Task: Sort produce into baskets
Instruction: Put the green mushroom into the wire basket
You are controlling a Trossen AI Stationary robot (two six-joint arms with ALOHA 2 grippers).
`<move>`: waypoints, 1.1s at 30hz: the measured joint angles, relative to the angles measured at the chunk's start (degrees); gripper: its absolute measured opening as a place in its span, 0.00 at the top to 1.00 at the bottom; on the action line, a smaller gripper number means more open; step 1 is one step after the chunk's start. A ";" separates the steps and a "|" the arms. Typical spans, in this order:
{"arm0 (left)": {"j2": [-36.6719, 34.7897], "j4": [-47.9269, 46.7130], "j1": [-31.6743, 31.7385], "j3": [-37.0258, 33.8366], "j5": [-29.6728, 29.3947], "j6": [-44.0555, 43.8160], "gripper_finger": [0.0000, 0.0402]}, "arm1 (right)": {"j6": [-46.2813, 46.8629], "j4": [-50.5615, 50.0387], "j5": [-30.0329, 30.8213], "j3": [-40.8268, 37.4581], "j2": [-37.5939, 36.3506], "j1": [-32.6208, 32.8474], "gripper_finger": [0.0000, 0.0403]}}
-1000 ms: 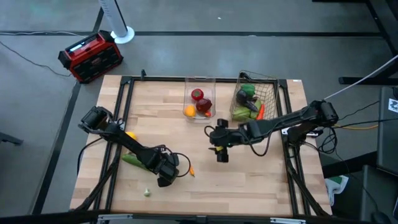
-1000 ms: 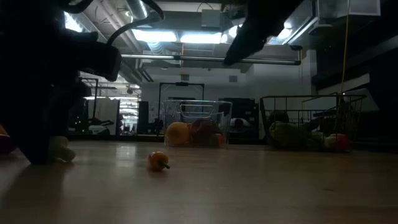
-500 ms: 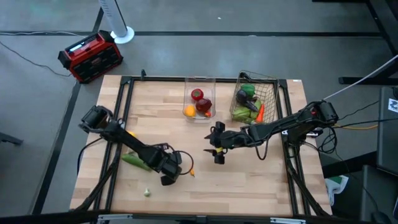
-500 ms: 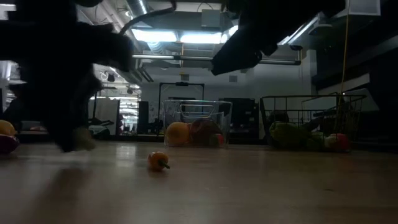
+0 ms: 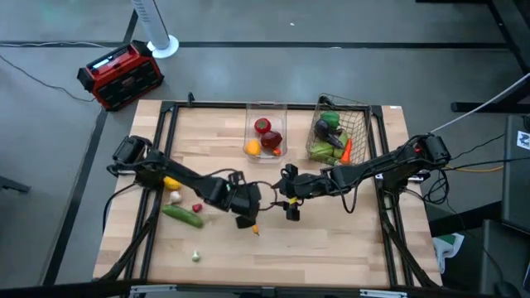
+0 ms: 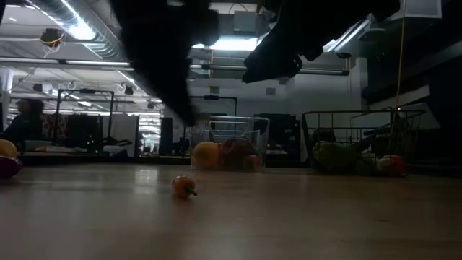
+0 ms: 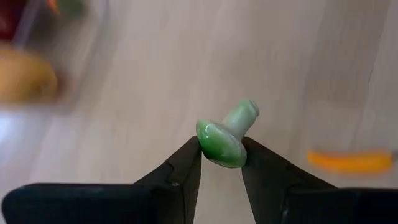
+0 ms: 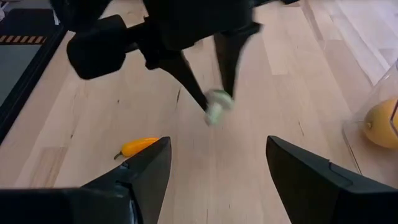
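Left hand (image 7: 221,163) pinching green vegetable (image 7: 227,135); apples (image 5: 266,133) in clear bin (image 5: 267,107).

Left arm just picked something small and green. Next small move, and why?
Probably carry it toward the wire basket. The left gripper is shut on a small green vegetable, lifted off the table. The wire basket holds the green and purple vegetables; the clear bin holds fruit. The right gripper hangs open in between, so pass the vegetable to it.
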 joint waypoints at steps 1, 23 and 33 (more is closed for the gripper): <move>0.00 1.29 0.57 0.41 -0.24 1.08 0.74 | 0.00 0.00 0.06 0.00 0.00 0.00 0.36; -0.07 18.10 4.00 0.93 -0.31 9.41 0.73 | 3.72 -5.17 4.32 0.00 0.04 0.00 0.36; -0.07 19.91 4.00 0.93 -0.31 9.43 0.73 | 3.69 -5.01 4.34 -0.02 0.07 0.00 0.38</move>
